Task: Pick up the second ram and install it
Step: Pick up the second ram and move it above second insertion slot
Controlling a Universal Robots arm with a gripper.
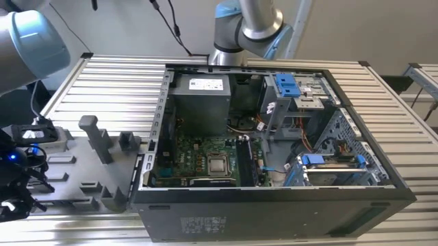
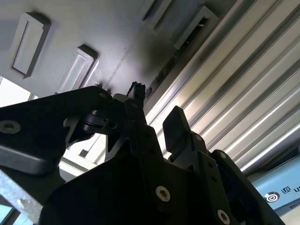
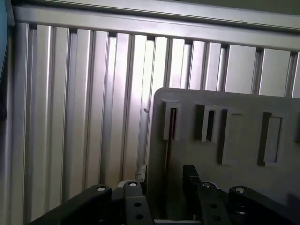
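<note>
first wrist view, hand (image 3: 165, 174) spread, second ram (image 3: 167, 143) edge-on in grey tray (image 3: 243, 105), between the fingertips

**UR arm & gripper: grey, pale blue, black**

Arm (image 1: 255, 20): silver-grey metal tube w/ rounded joints, pale blue caps & trim. Big joint (image 1: 27, 43) close to the exterior cam has the same grey shell and a blue end cap. A thin black cable (image 1: 34, 102) runs down to the wrist end (image 1: 17, 169), which is black hardware w/ a small blue light (image 1: 10, 157). Gripper (image 3: 161, 180) in both wrist views is matte black throughout: angular link plates (image 2: 42, 136), silver round-head screws (image 3: 101, 189), and narrow, blocky black fingers (image 2: 177, 123).
</note>
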